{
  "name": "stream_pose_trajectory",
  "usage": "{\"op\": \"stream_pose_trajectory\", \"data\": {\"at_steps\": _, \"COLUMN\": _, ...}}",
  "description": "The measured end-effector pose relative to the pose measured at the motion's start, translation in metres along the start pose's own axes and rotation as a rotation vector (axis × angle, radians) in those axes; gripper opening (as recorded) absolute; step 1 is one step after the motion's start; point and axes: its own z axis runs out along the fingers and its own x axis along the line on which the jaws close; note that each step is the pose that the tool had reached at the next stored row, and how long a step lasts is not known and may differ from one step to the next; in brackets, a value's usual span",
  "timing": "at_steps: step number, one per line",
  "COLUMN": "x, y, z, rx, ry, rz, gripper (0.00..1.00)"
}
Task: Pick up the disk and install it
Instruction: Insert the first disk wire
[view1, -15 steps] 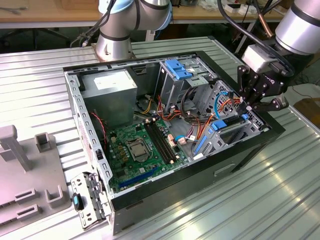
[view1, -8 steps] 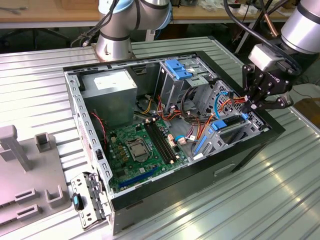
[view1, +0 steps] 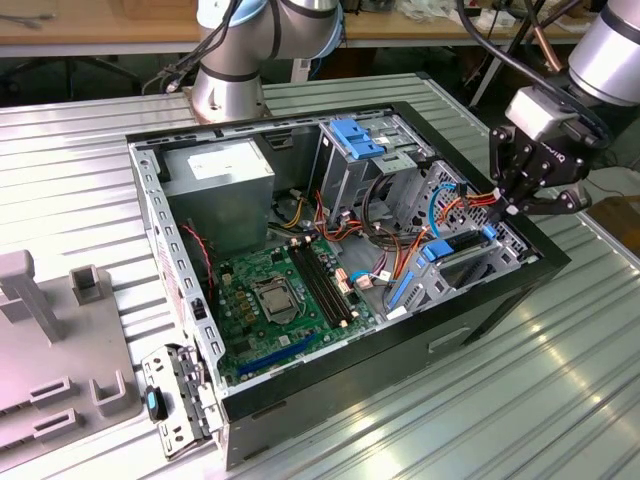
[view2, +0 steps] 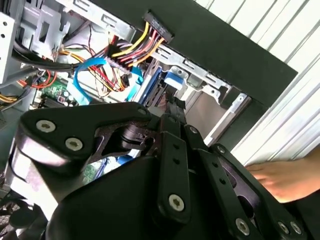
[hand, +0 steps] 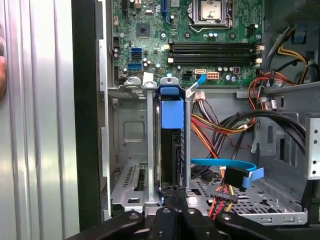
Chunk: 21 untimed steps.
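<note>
Ribbed metal tabletop (view1: 560, 380) carries the open computer case (view1: 400, 345), which lies on its side with the motherboard (view1: 285, 300) face up on its floor. From my station I see the gripper (view1: 512, 208) hanging over the case's corner at the exterior view's right, above the drive cage (hand: 127, 130). The disk (hand: 172, 150) stands on edge in a slot of that cage, inside the case, with its blue carrier tab toward the motherboard. The claw is clenched, tips together and grasping nothing, right at the disk's near end; I cannot tell whether it touches. A blue data cable (hand: 225, 162) and a bundle of power wires (hand: 220, 200) lie loose in the case just beside the disk. A person's hand (view2: 285, 177) shows just outside the case's wall.
</note>
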Motion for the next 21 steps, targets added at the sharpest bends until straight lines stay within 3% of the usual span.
{"op": "stream_pose_trajectory", "data": {"at_steps": 10, "x": 0.0, "y": -0.0001, "z": 0.0, "rx": -0.0082, "ry": -0.0116, "rz": -0.213, "gripper": 0.11}}
{"op": "stream_pose_trajectory", "data": {"at_steps": 14, "x": -0.0001, "y": -0.0001, "z": 0.0, "rx": -0.0123, "ry": -0.0174, "rz": -0.318, "gripper": 0.11}}
{"op": "stream_pose_trajectory", "data": {"at_steps": 21, "x": -0.0001, "y": -0.0008, "z": 0.0001, "rx": -0.0174, "ry": -0.0242, "rz": -0.45, "gripper": 0.11}}
